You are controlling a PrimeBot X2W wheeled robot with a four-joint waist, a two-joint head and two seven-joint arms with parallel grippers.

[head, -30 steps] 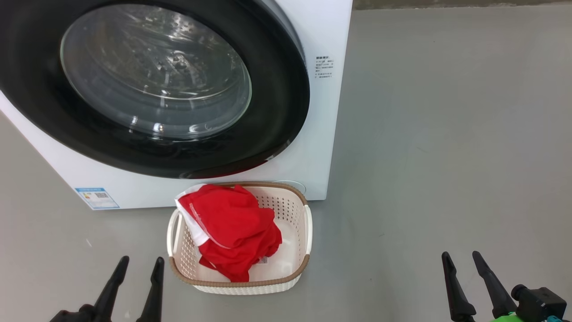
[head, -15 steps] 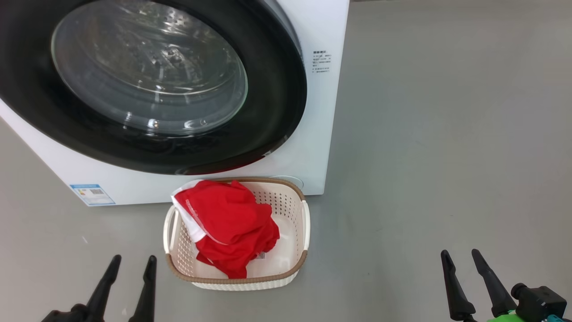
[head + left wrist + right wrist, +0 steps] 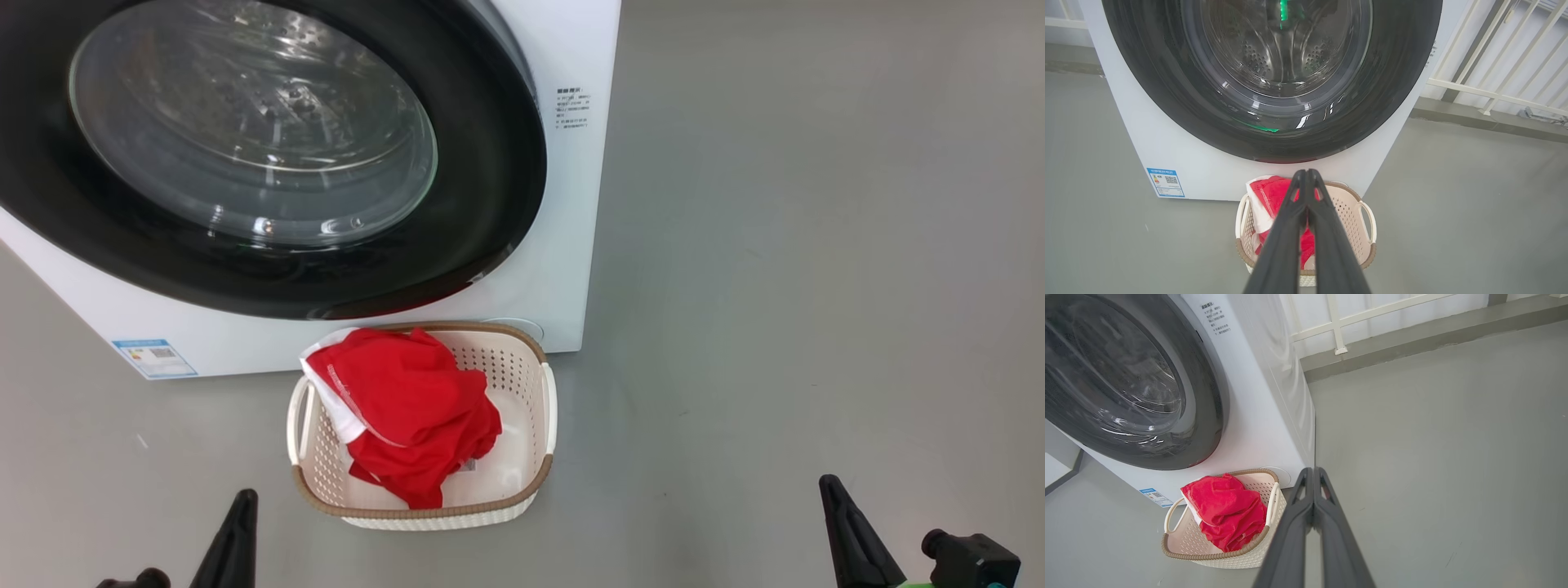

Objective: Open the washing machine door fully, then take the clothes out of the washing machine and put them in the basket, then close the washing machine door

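Note:
The white washing machine (image 3: 563,204) stands at the upper left, its black-rimmed round door (image 3: 490,220) shut flat against the front, steel drum visible through the glass. Red clothes (image 3: 400,408) with white trim lie heaped in the cream basket (image 3: 522,490) on the floor just before the machine. My left gripper (image 3: 242,500) is shut and empty at the lower left, left of the basket; in the left wrist view its fingers (image 3: 1306,192) press together. My right gripper (image 3: 831,488) is shut and empty at the lower right, well right of the basket; its fingers (image 3: 1312,490) also meet.
Bare grey floor (image 3: 816,286) spreads to the right of the machine and basket. A white railing (image 3: 1494,61) on a low kerb runs behind the machine. A blue label (image 3: 153,358) sits low on the machine's front.
Both grippers have closed from open to shut. The head view has shifted, so machine and basket sit slightly further left; the grippers show lower in the picture.

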